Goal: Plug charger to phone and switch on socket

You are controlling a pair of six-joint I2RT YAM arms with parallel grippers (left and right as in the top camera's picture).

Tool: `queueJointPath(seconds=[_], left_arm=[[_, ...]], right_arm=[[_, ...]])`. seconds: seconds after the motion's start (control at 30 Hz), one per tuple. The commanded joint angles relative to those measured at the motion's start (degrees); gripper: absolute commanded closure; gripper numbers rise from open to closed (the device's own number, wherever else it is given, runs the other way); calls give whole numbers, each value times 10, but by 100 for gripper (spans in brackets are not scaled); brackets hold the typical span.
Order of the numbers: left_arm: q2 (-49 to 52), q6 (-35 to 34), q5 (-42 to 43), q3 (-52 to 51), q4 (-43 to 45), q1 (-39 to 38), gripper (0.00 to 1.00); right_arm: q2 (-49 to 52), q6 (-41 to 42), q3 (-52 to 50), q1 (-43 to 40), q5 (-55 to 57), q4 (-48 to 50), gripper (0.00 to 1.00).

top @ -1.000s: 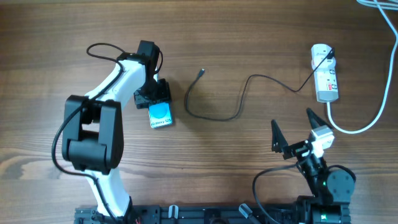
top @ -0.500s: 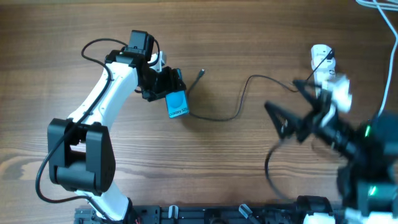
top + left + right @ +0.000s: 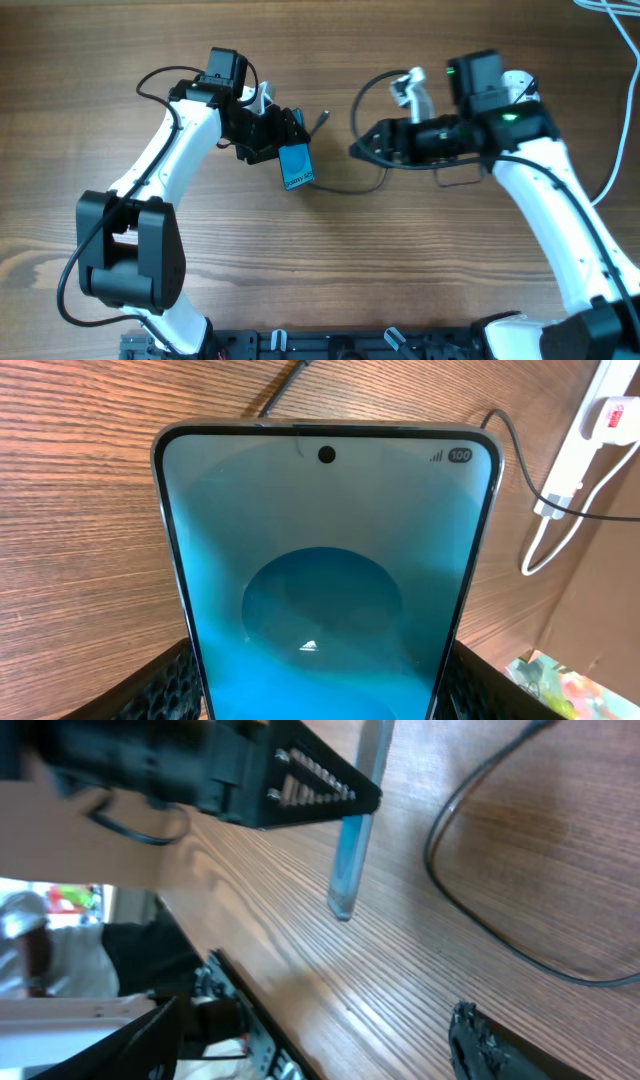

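Left gripper: clamped on flat cyan-screened glass phone, tilted.
Right gripper: spread open, empty.
Thin black charger cable: limp, light; pinch behind small plug tip, between both grippers.

The small flat cyan-screened smartphone has been carried by the black left gripper away from the left edge toward the table's middle, and has been tilted. The black right gripper has been swung from the near right corner up to the middle, fingertips turned toward the smartphone.
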Motion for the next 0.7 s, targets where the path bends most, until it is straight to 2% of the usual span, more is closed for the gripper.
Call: queueJointPath(seconds=[0.0,0.1,0.27,0.53,0.57,0.67], left_arm=[[-15,-5,31,8,0,-4,36],[-15,-4,30,8,-4,-10,36],[-15,-2,30,8,-6,-15,36],[-15,10,31,8,-6,-16,35],[-15,10,31,8,-7,-16,36],[-15,10,31,8,-7,-16,35]], right_arm=[[54,61,7,55,80,35,13],[109,65,7,105,80,77,13],[182,65,7,141,80,124,14],[203,77,7,147,74,191,31],[203,95,7,147,75,197,35],[203,109,7,147,74,199,40]])
